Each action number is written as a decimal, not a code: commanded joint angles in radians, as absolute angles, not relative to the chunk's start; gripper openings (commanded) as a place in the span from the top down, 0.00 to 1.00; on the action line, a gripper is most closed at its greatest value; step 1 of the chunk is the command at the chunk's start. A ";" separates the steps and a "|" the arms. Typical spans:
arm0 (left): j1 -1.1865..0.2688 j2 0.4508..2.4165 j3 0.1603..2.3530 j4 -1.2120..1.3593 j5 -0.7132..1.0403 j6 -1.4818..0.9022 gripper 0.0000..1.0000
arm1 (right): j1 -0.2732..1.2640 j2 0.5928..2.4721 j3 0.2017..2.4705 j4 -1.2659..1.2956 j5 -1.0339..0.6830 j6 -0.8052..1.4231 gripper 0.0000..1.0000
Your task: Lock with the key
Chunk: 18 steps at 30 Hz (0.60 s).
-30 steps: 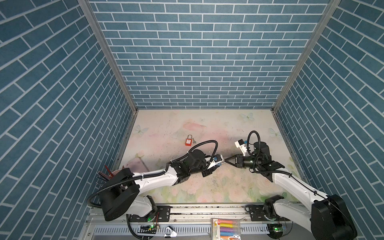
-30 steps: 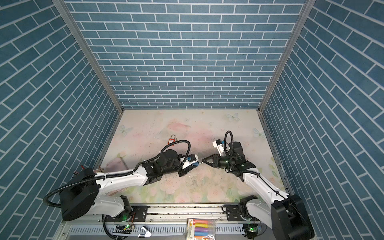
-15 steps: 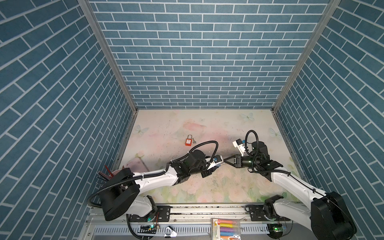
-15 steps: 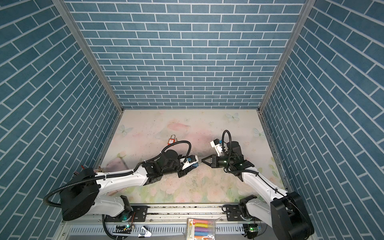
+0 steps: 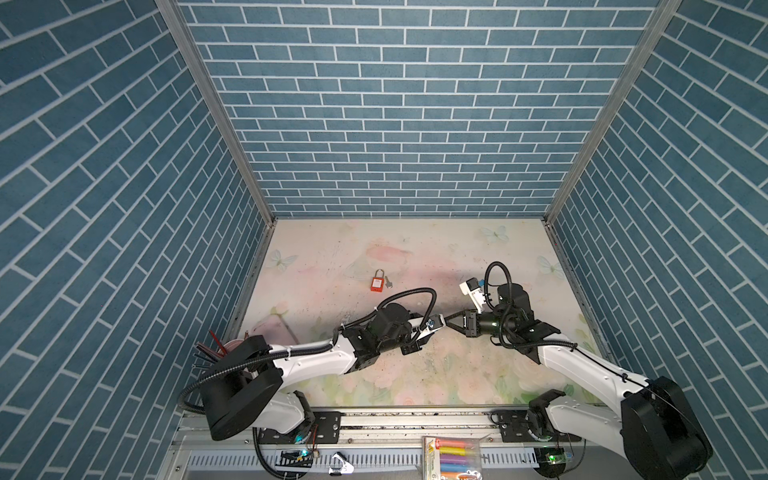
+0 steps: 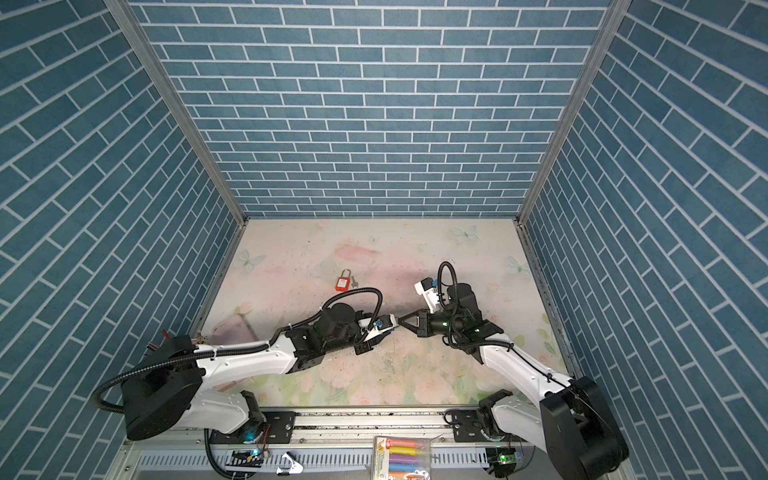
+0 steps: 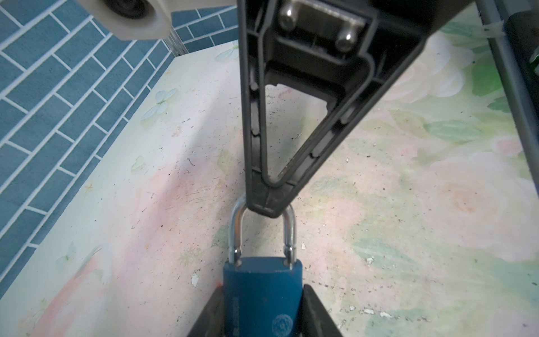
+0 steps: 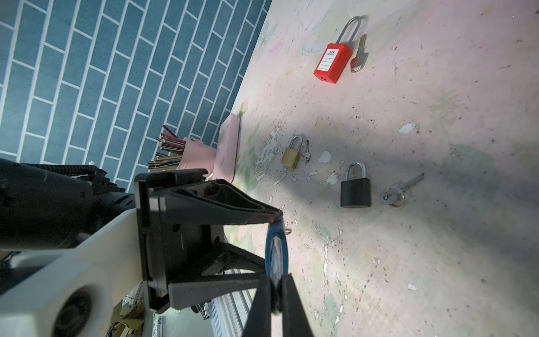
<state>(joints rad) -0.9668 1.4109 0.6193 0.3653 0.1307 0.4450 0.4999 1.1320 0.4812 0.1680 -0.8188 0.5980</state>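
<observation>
Left tool point(image 8: 273, 245) clamps the padlock point(image 7: 262, 294), right tool point(image 7: 267, 205) pinches its shackle point(image 7: 236, 230); probably rigid, slick, best held by the body.

The boxy blue metal padlock point(image 7: 262, 297) has a shiny silver loop, and the flat table top point(image 7: 145, 204) is pale with pink flowers, green leaves and tiny dark specks. The blocky red plastic padlock point(image 8: 332, 62) has a white label, the small brass padlock point(image 8: 291, 159) is gold and the square metal padlock point(image 8: 355, 192) is black. The tall brick-pattern walls point(image 5: 395, 124) are blue with white lines.
</observation>
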 commanded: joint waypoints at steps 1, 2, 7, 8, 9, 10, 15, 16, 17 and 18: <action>-0.976 1.418 0.669 0.650 0.143 0.503 1.00 | 0.573 1.167 0.460 0.149 -0.902 0.612 1.00; -0.975 1.422 0.673 0.658 0.146 0.503 1.00 | 0.580 1.174 0.460 0.152 -0.901 0.615 1.00; -0.971 1.446 0.703 0.701 0.172 0.488 1.00 | 0.614 1.213 0.463 0.168 -0.892 0.621 1.00; -0.970 1.449 0.712 0.703 0.178 0.484 1.00 | 0.618 1.221 0.462 0.172 -0.892 0.621 1.00; -0.969 1.451 0.725 0.704 0.183 0.480 1.00 | 0.620 1.234 0.461 0.176 -0.890 0.619 1.00; -0.967 1.452 0.734 0.707 0.188 0.472 1.00 | 0.623 1.246 0.459 0.176 -0.887 0.615 1.00; -0.949 1.433 0.749 0.716 0.220 0.435 1.00 | 0.623 1.276 0.456 0.140 -0.823 0.585 1.00; -0.944 1.428 0.743 0.711 0.224 0.429 1.00 | 0.622 1.271 0.456 0.132 -0.802 0.582 1.00; -0.941 1.422 0.738 0.708 0.229 0.423 1.00 | 0.623 1.267 0.458 0.126 -0.786 0.582 1.00; -0.941 1.415 0.732 0.704 0.231 0.418 1.00 | 0.621 1.260 0.457 0.122 -0.764 0.580 1.00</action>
